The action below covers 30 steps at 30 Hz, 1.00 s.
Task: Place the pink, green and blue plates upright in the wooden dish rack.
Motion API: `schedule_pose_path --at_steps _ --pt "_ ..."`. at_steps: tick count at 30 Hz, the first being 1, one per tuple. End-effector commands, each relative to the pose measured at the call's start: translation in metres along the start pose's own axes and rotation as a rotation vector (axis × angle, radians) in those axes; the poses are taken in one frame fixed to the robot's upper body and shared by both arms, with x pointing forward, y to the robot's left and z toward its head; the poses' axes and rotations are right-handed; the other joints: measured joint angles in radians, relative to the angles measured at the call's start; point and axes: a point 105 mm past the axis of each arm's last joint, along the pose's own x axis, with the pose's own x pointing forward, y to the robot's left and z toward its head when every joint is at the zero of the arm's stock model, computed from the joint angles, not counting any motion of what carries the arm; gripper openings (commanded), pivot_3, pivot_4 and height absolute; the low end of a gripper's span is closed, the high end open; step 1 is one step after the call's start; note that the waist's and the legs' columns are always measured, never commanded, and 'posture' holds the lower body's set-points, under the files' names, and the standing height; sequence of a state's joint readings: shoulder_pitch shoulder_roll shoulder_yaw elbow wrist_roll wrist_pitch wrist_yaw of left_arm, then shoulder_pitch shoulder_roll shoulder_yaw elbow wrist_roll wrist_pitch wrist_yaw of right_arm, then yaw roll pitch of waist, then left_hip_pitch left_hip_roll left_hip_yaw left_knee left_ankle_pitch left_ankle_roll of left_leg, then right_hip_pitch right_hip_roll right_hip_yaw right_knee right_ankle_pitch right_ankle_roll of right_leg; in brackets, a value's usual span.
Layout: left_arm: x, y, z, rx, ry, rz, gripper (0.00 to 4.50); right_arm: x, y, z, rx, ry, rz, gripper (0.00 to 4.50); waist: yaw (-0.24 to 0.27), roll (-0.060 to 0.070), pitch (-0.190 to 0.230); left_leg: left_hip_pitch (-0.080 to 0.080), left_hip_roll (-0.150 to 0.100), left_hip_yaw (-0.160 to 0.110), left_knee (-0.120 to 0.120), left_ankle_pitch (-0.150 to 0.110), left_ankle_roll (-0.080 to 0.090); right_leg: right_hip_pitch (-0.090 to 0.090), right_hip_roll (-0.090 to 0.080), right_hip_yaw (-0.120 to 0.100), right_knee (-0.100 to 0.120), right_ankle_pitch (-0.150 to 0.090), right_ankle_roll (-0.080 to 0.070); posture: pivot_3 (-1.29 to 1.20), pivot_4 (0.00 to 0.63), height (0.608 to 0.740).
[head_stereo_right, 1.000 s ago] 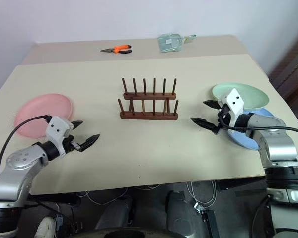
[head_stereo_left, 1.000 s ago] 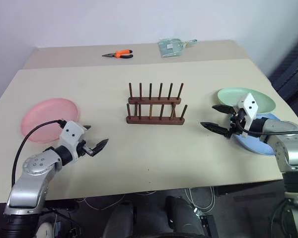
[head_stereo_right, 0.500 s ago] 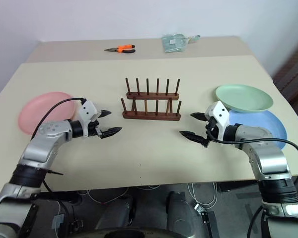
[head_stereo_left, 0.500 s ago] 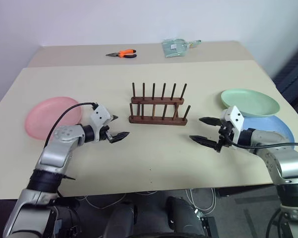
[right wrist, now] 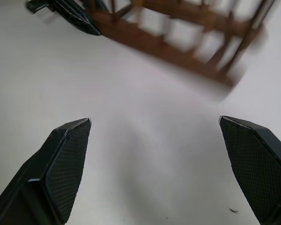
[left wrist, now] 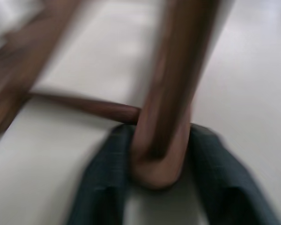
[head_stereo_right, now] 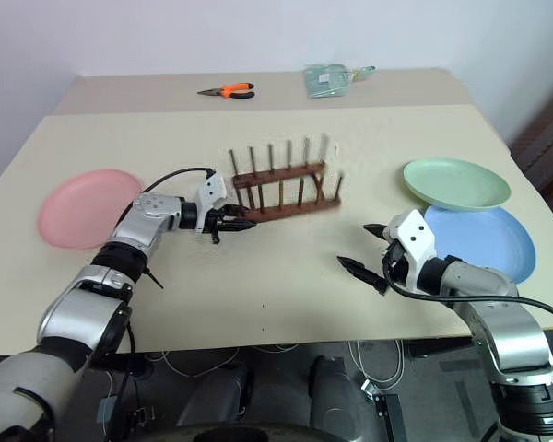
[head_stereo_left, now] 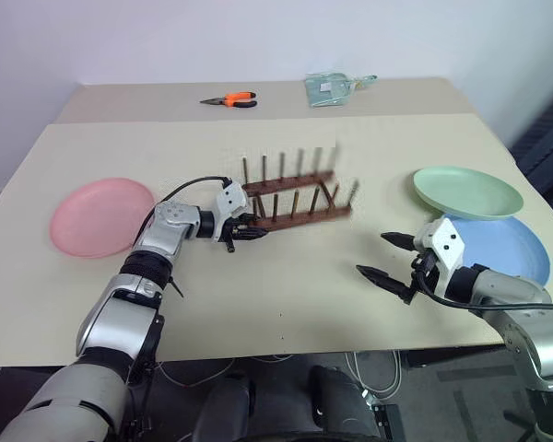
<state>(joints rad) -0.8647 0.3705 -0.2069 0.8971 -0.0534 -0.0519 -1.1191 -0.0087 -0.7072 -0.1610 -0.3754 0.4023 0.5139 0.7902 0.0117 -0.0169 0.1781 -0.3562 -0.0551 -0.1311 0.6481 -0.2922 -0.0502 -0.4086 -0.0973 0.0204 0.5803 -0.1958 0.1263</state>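
Frankly, I can't count the blurred wooden dish rack pegs my left gripper pinches; right gripper gapes; three plates.

The dish rack, dark brown wood with two rails of thin upright pegs, stands near the middle of the worktop, skewed so its right end points toward two o'clock. The left hand is clamped on the near rail's left end. No plate is in it. The pink plate lies flat at nine o'clock from the rack, well apart. The pale green plate lies flat at three o'clock, its near edge resting over the light blue plate, which lies flat at four o'clock.
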Motion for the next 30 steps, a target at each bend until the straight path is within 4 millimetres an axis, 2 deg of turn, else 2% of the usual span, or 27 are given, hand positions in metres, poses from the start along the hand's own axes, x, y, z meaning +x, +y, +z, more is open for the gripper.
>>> schedule_pose_path --at_steps 1,6,10,12,16,22,23,25,28,29,30 --pt "-0.006 -0.004 0.002 0.022 -0.018 -0.013 0.78 -0.003 -0.002 0.013 -0.058 -0.033 -0.009 4.50 -0.003 0.000 0.000 0.000 0.000 0.000 0.000 0.000 0.000 0.000 0.000 0.000 0.000 0.000 0.000 0.00 0.150 0.740" --pt "-0.014 -0.030 0.007 0.115 -0.034 -0.041 0.78 -0.009 -0.008 0.010 -0.082 0.008 0.021 4.50 -0.009 0.000 0.000 0.000 0.000 0.000 -0.001 0.000 0.000 0.000 0.000 0.001 0.000 0.001 -0.002 0.00 0.150 0.740" --pt "-0.020 -0.067 0.019 0.147 -0.056 -0.145 0.78 -0.019 -0.004 0.002 -0.069 0.077 0.105 4.50 -0.005 0.001 0.000 0.000 0.000 0.000 -0.001 0.000 0.001 0.000 0.000 0.001 0.000 0.000 -0.001 0.00 0.150 0.740" --pt "-0.022 -0.075 0.020 0.170 -0.040 -0.173 0.78 -0.022 -0.002 -0.003 -0.061 0.098 0.130 4.50 0.001 0.000 0.001 0.000 0.000 0.000 -0.001 0.000 0.001 0.000 0.000 0.001 0.000 0.000 -0.001 0.00 0.150 0.740" --pt "-0.016 -0.075 0.022 0.197 -0.014 -0.168 0.78 -0.027 0.000 -0.013 -0.054 0.129 0.141 4.50 0.001 0.000 0.001 0.000 0.000 0.000 0.000 0.000 0.001 0.001 0.000 0.001 0.000 -0.003 -0.002 0.00 0.150 0.740" --pt "-0.010 -0.069 0.013 0.198 0.018 -0.181 0.78 -0.029 -0.001 -0.017 -0.065 0.129 0.114 4.50 -0.002 0.000 0.001 0.000 0.000 0.000 0.000 0.000 0.001 0.000 0.000 0.001 0.000 -0.002 0.000 0.00 0.150 0.740" --pt "-0.010 -0.069 0.012 0.193 0.022 -0.186 1.79 -0.029 -0.001 -0.017 -0.068 0.131 0.109 4.50 -0.002 0.000 0.001 0.000 0.000 0.000 0.000 0.000 0.001 0.000 0.000 0.001 0.000 -0.001 0.000 0.00 0.150 0.740" --pt "-0.009 -0.067 0.009 0.188 0.023 -0.182 2.41 -0.030 -0.002 -0.017 -0.071 0.131 0.101 4.50 0.000 0.000 0.001 0.000 0.000 0.000 0.000 0.000 0.001 0.000 0.000 0.001 0.000 -0.001 0.000 0.00 0.150 0.740" --pt "-0.008 -0.061 0.006 0.183 0.037 -0.154 3.99 -0.029 -0.003 -0.015 -0.075 0.130 0.095 4.50 0.002 0.000 0.001 0.000 0.000 0.000 0.000 0.000 0.001 0.000 0.000 0.001 0.000 -0.001 0.000 0.00 0.150 0.740" --pt "-0.014 -0.056 0.006 0.150 0.036 -0.131 4.42 -0.028 -0.004 -0.012 -0.085 0.124 0.085 4.50 0.001 0.000 0.001 0.000 0.000 0.000 0.000 0.000 0.001 0.000 0.000 0.001 0.000 -0.001 0.000 0.00 0.150 0.740" --pt "-0.018 -0.053 0.007 0.127 0.034 -0.115 4.42 -0.027 -0.005 -0.010 -0.092 0.119 0.077 4.50 0.000 0.000 0.001 0.000 0.000 0.000 0.000 0.000 0.001 0.000 0.000 0.001 0.000 -0.001 0.000 0.00 0.150 0.740"
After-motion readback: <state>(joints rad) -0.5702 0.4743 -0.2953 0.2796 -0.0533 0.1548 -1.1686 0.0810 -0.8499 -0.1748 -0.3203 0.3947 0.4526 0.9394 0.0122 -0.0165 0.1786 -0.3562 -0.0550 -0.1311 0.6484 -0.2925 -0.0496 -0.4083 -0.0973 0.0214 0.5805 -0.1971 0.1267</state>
